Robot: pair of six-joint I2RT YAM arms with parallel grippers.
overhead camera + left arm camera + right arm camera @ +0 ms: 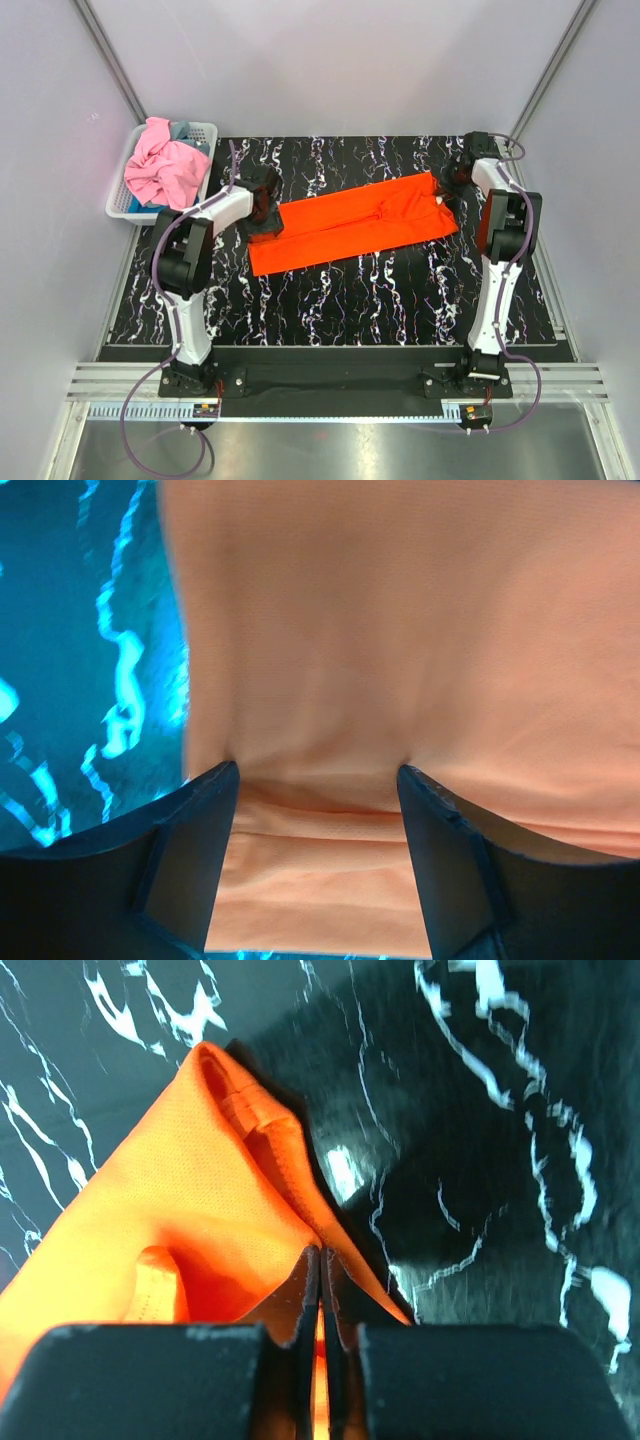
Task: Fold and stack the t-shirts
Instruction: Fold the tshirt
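The orange t-shirt (pixel 350 225) lies as a long folded strip across the black marbled table (pixel 400 290). My left gripper (pixel 265 215) is at the strip's left end. In the left wrist view this gripper (pixel 318 775) is open, its fingers standing wide apart on the orange cloth (pixel 400 630). My right gripper (pixel 447 192) is at the shirt's far right corner. The right wrist view shows it (pixel 322 1250) shut on an edge of the orange shirt (pixel 180 1190). The pink t-shirt (pixel 160 165) is bunched in the basket, with a bit of the blue-grey one (pixel 183 130) showing behind it.
The white lattice basket (pixel 118 205) stands off the table's back left corner against the wall. Pale walls close in the table on the left, right and back. A metal rail (pixel 330 380) runs along the near edge by the arm bases.
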